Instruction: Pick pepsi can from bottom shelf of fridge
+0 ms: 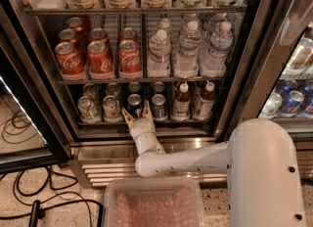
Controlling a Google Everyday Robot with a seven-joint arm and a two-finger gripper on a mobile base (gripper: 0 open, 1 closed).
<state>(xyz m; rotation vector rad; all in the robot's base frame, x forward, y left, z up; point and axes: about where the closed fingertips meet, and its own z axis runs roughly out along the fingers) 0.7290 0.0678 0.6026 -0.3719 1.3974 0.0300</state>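
The fridge (247,74) stands open with dark wire racks of drinks. On the bottom shelf (146,121) two dark-blue pepsi cans stand side by side, one (134,104) left of the other (158,106). Green-and-white cans (100,107) stand to their left and small brown bottles (192,101) to their right. My gripper (137,115) is at the shelf's front rail, just below and in front of the left pepsi can. Its fingers (128,118) are spread open on either side of the can's base and hold nothing.
Red Coca-Cola cans (100,55) and water bottles (188,50) fill the rack above. The steel door sill (98,150) lies below the shelf. A clear bin (154,204) sits in front of the fridge. Black cables (29,206) lie on the floor at left. A second cooler (293,94) stands at right.
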